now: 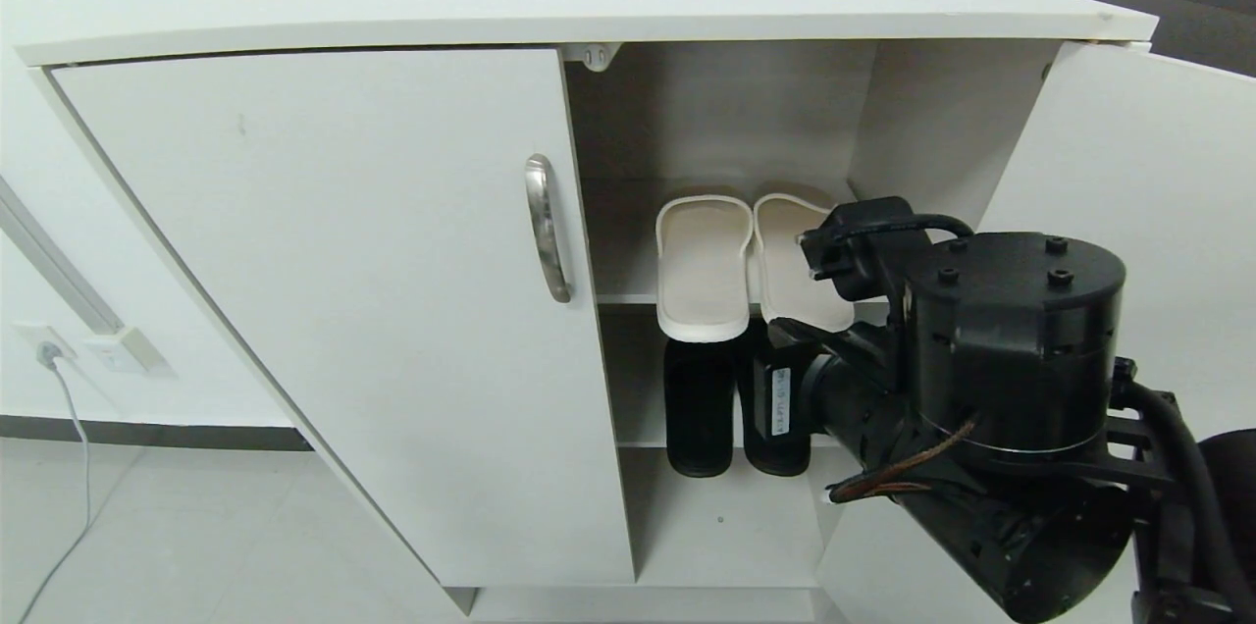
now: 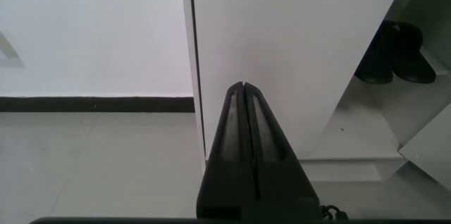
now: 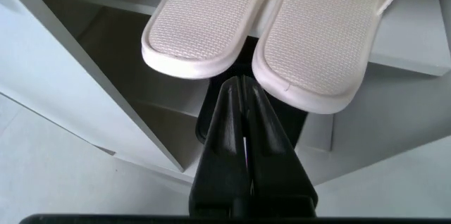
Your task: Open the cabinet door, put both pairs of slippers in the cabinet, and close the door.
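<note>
Two pairs of slippers are seen inside the cabinet (image 1: 589,1): the white pair (image 1: 702,266) is laid on the upper shelf, the black pair (image 1: 699,403) on the shelf below, with heels overhanging the front edges. The right door (image 1: 1158,173) is swung open; the left door (image 1: 343,290) is shut. The right gripper (image 3: 237,86) is pressed closed and empty, just below the white heels. The left gripper (image 2: 243,90) is likewise closed and empty, before the left door

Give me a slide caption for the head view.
White slippers shelved above black slippers in the open cabinet; left door shut, right arm at the opening.
</note>
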